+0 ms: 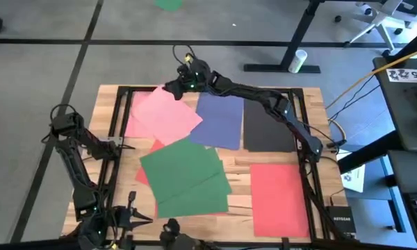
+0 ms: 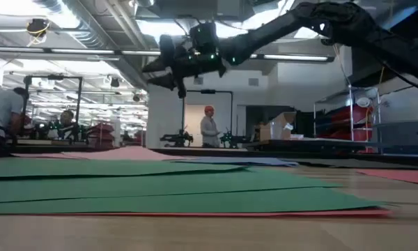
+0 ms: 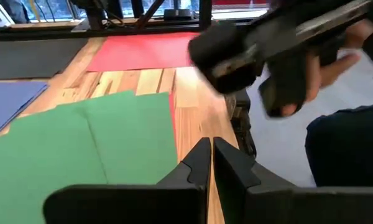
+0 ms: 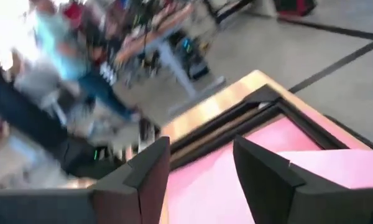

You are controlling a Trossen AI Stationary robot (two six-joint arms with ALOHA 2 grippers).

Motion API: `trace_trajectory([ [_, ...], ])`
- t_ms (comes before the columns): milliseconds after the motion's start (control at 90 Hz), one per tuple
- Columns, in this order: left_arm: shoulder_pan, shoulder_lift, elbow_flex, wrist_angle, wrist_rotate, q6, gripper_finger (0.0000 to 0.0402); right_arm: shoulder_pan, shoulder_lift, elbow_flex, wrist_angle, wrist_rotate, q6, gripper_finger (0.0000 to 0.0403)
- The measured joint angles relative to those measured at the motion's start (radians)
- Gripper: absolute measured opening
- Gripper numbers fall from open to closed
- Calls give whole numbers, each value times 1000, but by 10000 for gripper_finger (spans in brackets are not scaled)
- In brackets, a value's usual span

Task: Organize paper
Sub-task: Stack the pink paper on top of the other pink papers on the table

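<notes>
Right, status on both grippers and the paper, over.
Right gripper open, above the pink sheet at the far edge. Left gripper shut, empty, by the green sheets. Paper scattered, overlapping.

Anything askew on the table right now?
Yes. The pink sheets and green sheets lie rotated and overlapping, off square with the table edges; the black sheet and red sheet lie straight. The right pincer, open, hovers above the pink sheets.

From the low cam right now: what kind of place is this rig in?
Probably an open robotics lab or workshop. Exposed ceiling ducts, workbenches with more robot arms behind the table, and people at stations. The right gripper hangs open over the paper.
</notes>
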Motion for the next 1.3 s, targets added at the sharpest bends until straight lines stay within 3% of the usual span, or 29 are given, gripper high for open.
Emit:
trace_trajectory([
  [167, 0, 0, 0, -9, 0, -1, 0, 50, -7, 209, -497, 1, -370, 117],
  [356, 0, 4, 0, -37, 0, -38, 0, 136, -57, 161, -893, 144, -620, 23],
  [456, 10, 12, 0, -107, 20, -111, 0, 199, -48, 158, -1076, 245, -663, 8],
  [611, 41, 39, 0, -189, 90, -239, 0, 302, -39, 103, -1128, 324, -670, 6],
  [1011, 50, 106, 0, -222, 131, -322, 0, 551, -40, 80, -1120, 380, -602, 0],
  [1300, 50, 185, 0, -249, 298, -450, 0, 697, -40, 80, -1137, 418, -475, 0],
])
